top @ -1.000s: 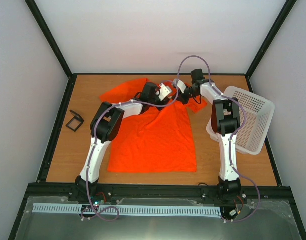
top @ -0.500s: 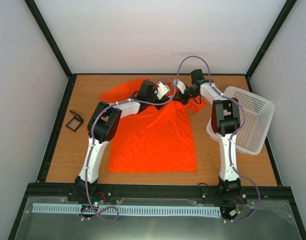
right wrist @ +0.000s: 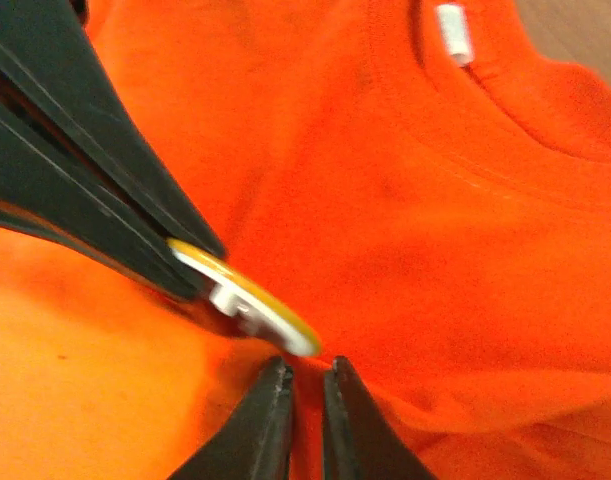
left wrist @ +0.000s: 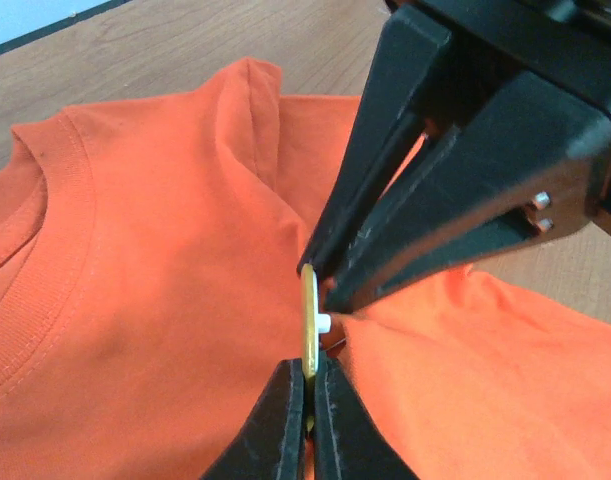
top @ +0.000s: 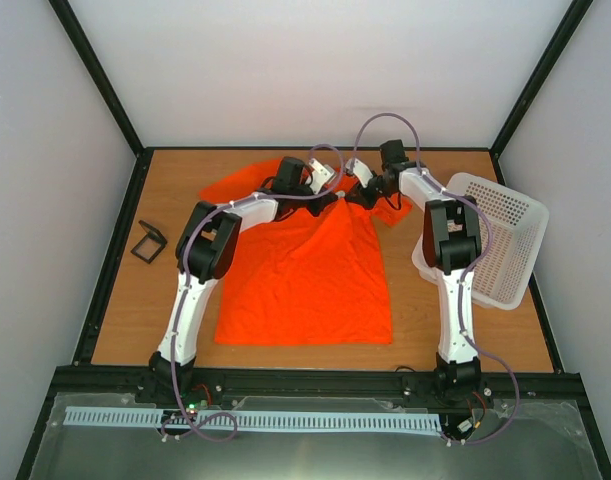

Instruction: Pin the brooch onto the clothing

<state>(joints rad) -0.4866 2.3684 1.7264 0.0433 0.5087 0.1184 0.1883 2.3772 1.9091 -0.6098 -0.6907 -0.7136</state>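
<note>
One shirt (top: 305,285) lies spread on the table (top: 135,310), and the two pincers meet over its upper part, near the collar. The left gripper (left wrist: 307,378) is clamped tight on the lower rim of the one brooch (left wrist: 308,318), which stands on edge at a raised fold of fabric. The right gripper (left wrist: 323,287) is almost closed. Its tips sit against the brooch's back by the white stub, with a pinch of shirt between them. One white basket (top: 505,240) sits at the table's right edge and one black box (top: 149,243) at the left.
</note>
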